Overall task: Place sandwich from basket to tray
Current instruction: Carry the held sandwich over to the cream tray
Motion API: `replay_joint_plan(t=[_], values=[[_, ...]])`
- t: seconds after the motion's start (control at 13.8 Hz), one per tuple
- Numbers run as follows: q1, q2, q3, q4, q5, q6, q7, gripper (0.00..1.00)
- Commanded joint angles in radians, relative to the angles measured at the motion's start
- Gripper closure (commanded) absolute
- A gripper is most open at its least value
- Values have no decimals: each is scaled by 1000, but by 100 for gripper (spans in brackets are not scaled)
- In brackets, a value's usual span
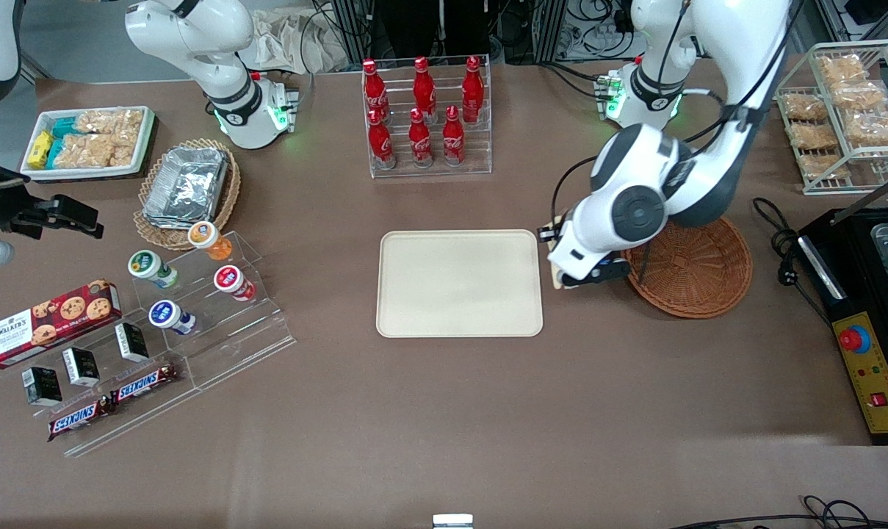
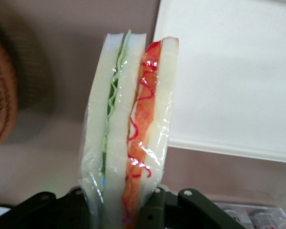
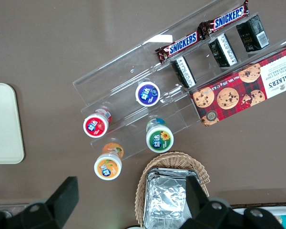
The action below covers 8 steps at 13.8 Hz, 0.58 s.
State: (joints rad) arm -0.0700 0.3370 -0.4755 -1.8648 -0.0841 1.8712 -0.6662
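- The carry is the step in hand: the left arm's gripper (image 1: 570,277) hangs in the air between the round, shallow, reddish-brown woven wicker basket (image 1: 697,268) and the flat cream-beige plastic tray (image 1: 460,283), just beside the tray's edge on the working arm's side.
- Its black fingers (image 2: 155,207) are closed on the small triangular sandwich wedge of pale white bread (image 2: 128,129), pinching it at one end so that the rest stands out free from the grip.
- The sandwich is out of the basket and not yet over the tray; in the wrist view it hangs above bare brown tabletop (image 1: 444,426), with the tray's rim close alongside.
- In my judgement the next move calls for a short sideways travel to bring the wedge over the tray's bare middle, then a lowering before the fingers part.
- The wedge is sealed in clear, glossy film that catches the light; it may be slippery, so a gentle descent seems wise.
- Its cut edge shows three soft white bread layers, with thin green filling in one seam and red-orange filling in the other.
- The tray is smooth and matte, with rounded corners and a low raised rim, and nothing lies on it.
- The basket's tight radial weave looks coarse, and what shows of it past the arm holds nothing.
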Motion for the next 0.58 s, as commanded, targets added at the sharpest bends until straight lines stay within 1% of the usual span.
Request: replay_joint_plan(t=[0.0, 0.14, 0.29, 0.36, 0.51], values=[[-16, 138, 0, 123, 63, -12, -33, 69], [-34, 181, 1, 144, 67, -7, -33, 69], [-37, 217, 1, 145, 99, 34, -41, 69], [-39, 235, 1, 145, 101, 54, -41, 69], [-76, 258, 5, 147, 99, 78, -53, 69]])
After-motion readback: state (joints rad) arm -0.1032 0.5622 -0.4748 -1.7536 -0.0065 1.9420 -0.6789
